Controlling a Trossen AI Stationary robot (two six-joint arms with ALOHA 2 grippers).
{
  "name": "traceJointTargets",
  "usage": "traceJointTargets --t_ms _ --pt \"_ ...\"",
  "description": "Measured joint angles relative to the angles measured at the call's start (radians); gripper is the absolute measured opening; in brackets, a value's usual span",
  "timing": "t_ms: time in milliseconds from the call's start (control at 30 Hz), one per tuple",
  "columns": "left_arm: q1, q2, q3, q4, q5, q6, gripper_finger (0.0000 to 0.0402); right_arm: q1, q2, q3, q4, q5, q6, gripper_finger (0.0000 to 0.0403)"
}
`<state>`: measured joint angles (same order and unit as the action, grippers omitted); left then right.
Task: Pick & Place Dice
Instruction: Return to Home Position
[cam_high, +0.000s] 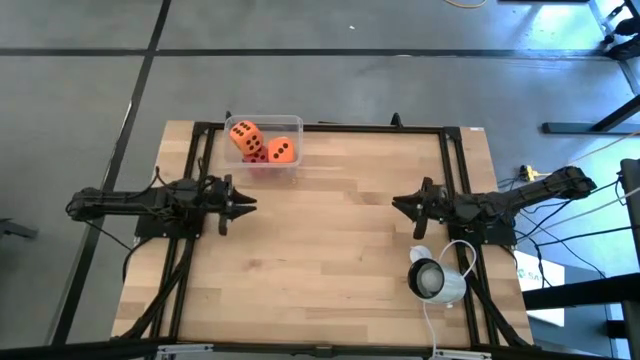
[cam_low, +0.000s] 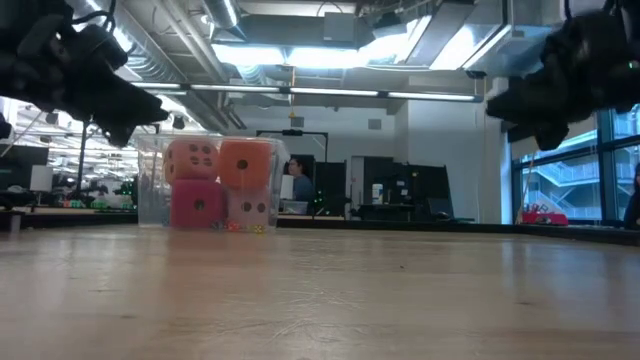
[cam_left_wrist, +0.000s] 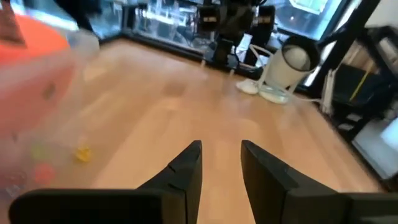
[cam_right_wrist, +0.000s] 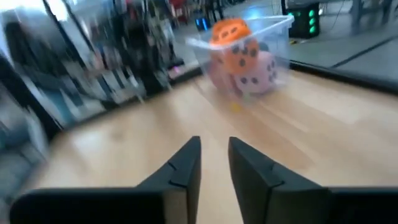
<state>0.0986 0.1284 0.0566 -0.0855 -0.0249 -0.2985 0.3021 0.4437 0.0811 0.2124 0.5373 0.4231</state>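
Four dice sit stacked two on two in a clear plastic box (cam_high: 265, 148) at the table's far left. Two orange dice (cam_low: 245, 163) lie on top of a red die (cam_low: 197, 205) and a pale pink die (cam_low: 247, 208). My left gripper (cam_high: 250, 204) hangs level at the table's left, just on the near side of the box, pointing toward the right edge. Its fingers (cam_left_wrist: 221, 146) stand a little apart with nothing between them. My right gripper (cam_high: 398, 204) hangs level at the table's right, pointing left. Its fingers (cam_right_wrist: 214, 142) show a narrow gap that holds nothing.
A white round device (cam_high: 437, 279) with a white cable stands on the table's near right, beside the right arm. Black frame rails (cam_high: 200, 150) run along the table's sides. Bare wood (cam_high: 330, 240) lies between the two grippers. A small yellow bit (cam_left_wrist: 82, 154) lies near the box.
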Motion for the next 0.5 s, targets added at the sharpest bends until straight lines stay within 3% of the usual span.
traceJointTargets --t_ms 67,200,500 --pt "0.0 0.01 -0.001 0.012 -0.023 0.094 0.0102 -0.006 0.001 0.0 -0.056 0.002 -0.082 0.0069" --pt "0.0 0.016 -0.002 0.015 -0.076 0.31 0.0102 -0.014 0.004 -0.001 -0.107 0.023 -0.098 0.0052" --pt "0.0 0.016 -0.006 0.054 -0.092 0.364 0.0102 -0.015 0.017 -0.002 -0.115 0.163 -0.249 0.0045"
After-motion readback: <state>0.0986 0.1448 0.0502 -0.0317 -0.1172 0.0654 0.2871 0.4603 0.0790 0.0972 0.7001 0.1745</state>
